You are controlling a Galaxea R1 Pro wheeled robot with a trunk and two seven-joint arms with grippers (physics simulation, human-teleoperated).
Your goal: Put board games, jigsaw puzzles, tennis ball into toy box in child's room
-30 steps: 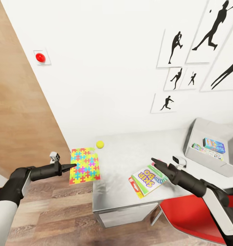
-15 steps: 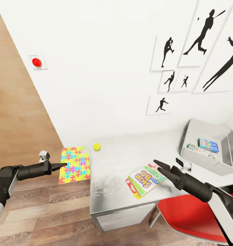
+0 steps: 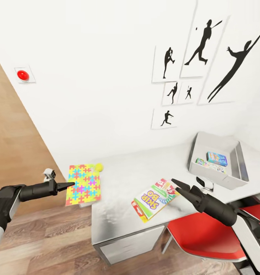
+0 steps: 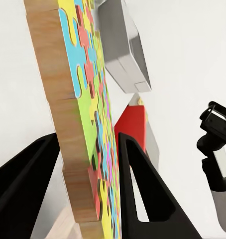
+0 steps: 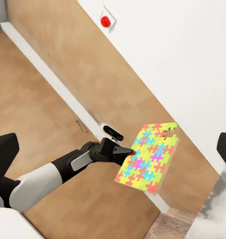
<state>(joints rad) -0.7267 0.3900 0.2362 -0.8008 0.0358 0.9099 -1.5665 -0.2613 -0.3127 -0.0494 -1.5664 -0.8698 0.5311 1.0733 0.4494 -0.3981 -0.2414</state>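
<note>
While gripped by left hand (image 3: 70, 185) | jigsaw puzzle (image 3: 84, 183): flat, multicoloured

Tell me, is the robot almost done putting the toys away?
Not yet. Two small boxes already lie in the toy box. The left gripper holds a jigsaw puzzle by its edge, out past the end of the table. Still on the table are the tennis ball and a game box near the open right gripper. I cannot tell what, if anything, lies under that box.
</note>
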